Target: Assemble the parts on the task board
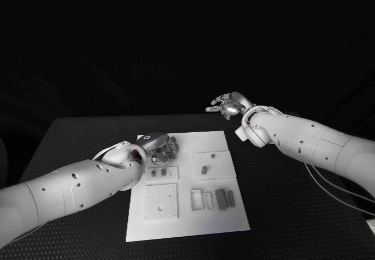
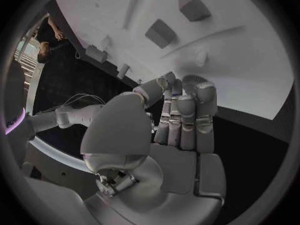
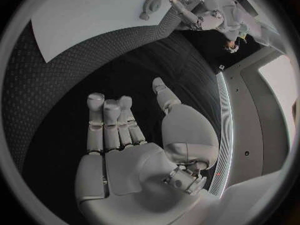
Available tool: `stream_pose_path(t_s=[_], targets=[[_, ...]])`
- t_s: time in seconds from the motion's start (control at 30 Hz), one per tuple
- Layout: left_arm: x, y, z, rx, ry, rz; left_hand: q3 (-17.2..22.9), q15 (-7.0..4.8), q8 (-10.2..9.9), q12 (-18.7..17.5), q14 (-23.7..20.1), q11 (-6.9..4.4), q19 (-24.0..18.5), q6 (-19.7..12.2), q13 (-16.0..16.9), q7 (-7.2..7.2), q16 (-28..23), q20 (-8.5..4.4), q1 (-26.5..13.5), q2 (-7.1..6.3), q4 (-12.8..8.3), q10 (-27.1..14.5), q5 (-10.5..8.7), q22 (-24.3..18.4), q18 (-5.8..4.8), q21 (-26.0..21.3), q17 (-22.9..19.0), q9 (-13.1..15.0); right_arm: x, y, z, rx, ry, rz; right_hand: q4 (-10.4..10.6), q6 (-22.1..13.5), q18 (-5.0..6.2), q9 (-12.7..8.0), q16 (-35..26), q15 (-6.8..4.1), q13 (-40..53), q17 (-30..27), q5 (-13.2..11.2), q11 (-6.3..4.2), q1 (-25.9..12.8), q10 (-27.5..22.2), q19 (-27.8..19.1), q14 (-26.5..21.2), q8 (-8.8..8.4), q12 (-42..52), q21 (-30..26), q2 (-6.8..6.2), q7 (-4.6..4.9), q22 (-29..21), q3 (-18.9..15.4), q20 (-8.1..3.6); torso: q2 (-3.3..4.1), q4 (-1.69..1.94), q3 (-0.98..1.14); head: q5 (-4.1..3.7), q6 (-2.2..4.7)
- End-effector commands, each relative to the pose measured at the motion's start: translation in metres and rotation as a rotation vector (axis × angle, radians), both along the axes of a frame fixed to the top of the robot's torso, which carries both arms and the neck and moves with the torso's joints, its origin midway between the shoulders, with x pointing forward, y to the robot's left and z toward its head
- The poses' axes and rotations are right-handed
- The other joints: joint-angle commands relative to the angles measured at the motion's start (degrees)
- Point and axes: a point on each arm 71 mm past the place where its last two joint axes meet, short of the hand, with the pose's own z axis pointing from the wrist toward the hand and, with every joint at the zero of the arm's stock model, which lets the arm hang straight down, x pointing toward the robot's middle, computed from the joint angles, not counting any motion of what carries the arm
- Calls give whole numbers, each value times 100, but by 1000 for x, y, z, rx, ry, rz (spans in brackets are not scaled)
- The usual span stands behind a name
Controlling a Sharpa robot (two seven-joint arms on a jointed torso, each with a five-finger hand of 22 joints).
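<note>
The white task board [image 1: 234,225] lies in the middle of the black table. On it lie grey parts: two small pieces [image 1: 159,173], a peg [image 1: 204,169] on a square plate, and two dark blocks [image 1: 226,198] near the front right. My left hand [image 1: 160,148] hovers over the board's far left corner. Its fingers [image 2: 184,112] are closed around a grey round part, and they point toward two grey blocks [image 2: 161,32]. My right hand [image 1: 229,105] is raised beyond the board's far right corner, fingers [image 3: 109,122] close together, holding nothing.
Flat white frames [image 1: 200,199] and a square plate with a hole [image 1: 160,205] sit on the board's near half. The black table [image 1: 78,141] stretches out on both sides of the board, and the board's corner [image 3: 94,15] lies nearer than the right hand.
</note>
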Motion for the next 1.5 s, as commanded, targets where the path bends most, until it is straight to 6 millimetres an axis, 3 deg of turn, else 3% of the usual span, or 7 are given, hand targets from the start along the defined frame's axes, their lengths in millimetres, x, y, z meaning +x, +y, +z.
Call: stream_pose_path(t_s=[0.03,0.6,0.8,1.17,1.5], targets=[[0,4,4,-22,10,4,35,-7,25,15,31,5,1,45,12,-11,-7,-50,-57,-8,-13,49,29,92,652,17,-8,6,0,0,0,-3,-2,13,3,2,483,-8,34,-12,-6,-5,5,10,-58,-28,3,-46,35,23,-15,16,32,-10,-26,-32,0,5,0,15,12],[2,47,15,40,35,61,44,-14,36,11,26,-2,-3,61,23,-20,-16,-56,-69,-19,-17,71,29,93,645,10,-18,12,-1,-6,0,-6,0,4,1,3,483,-8,35,-13,-9,-7,5,9,-58,-29,3,-46,35,25,-14,14,31,-10,-26,-33,-1,13,-5,63,16],[3,49,13,63,34,61,46,-15,37,8,22,-3,-8,63,25,-21,-19,-57,-70,-21,-19,75,27,94,642,6,-20,13,-1,-5,0,-6,0,7,1,2,483,-9,36,-13,-10,-8,5,9,-58,-29,2,-47,35,26,-14,13,31,-10,-25,-34,5,12,-15,78,16],[5,48,8,83,42,58,51,-15,36,1,17,-3,-15,61,28,-21,-23,-58,-73,-18,-19,76,25,94,637,1,-24,13,-1,-4,0,-5,1,8,2,2,483,-9,36,-13,-13,-10,5,9,-59,-30,2,-48,35,28,-14,13,31,-10,-24,-34,9,-12,-2,90,6],[0,44,-2,94,67,43,52,-15,36,-3,14,-3,-19,60,31,-21,-25,-58,-79,-15,-18,80,24,94,634,-3,-27,13,-1,-4,0,-5,1,9,2,1,483,-10,37,-13,-16,-11,5,9,-60,-31,2,-48,35,29,-14,14,31,-11,-23,-34,7,-8,3,76,-19]])
